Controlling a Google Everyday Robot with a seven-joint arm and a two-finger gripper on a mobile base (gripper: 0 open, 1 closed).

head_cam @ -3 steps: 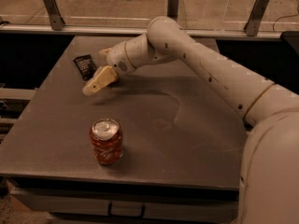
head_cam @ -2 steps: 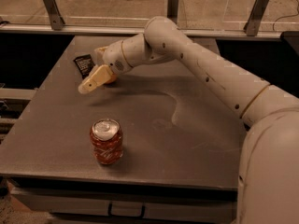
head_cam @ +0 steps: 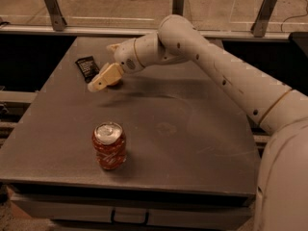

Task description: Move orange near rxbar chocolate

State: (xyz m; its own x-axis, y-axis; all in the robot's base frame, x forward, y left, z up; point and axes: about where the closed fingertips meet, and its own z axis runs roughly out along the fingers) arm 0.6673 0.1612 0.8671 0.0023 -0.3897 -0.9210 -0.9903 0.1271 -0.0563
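Observation:
The rxbar chocolate [head_cam: 87, 65] is a flat black wrapper lying at the table's far left. My gripper [head_cam: 102, 78] is low over the table, just right of and in front of the wrapper, a short gap apart from it. The orange [head_cam: 117, 81] shows only as a small orange-brown sliver at the gripper's right edge. The gripper body hides the rest of it. It is not held but resting on the table.
A red patterned drink can [head_cam: 109, 145] stands upright near the table's [head_cam: 192, 143] front left. My arm [head_cam: 216, 71] reaches in from the right across the far half of the table. A rail with posts runs behind the table.
The gripper first shifted a little left toward the wrapper, then came back slightly right. The can and the wrapper have not moved.

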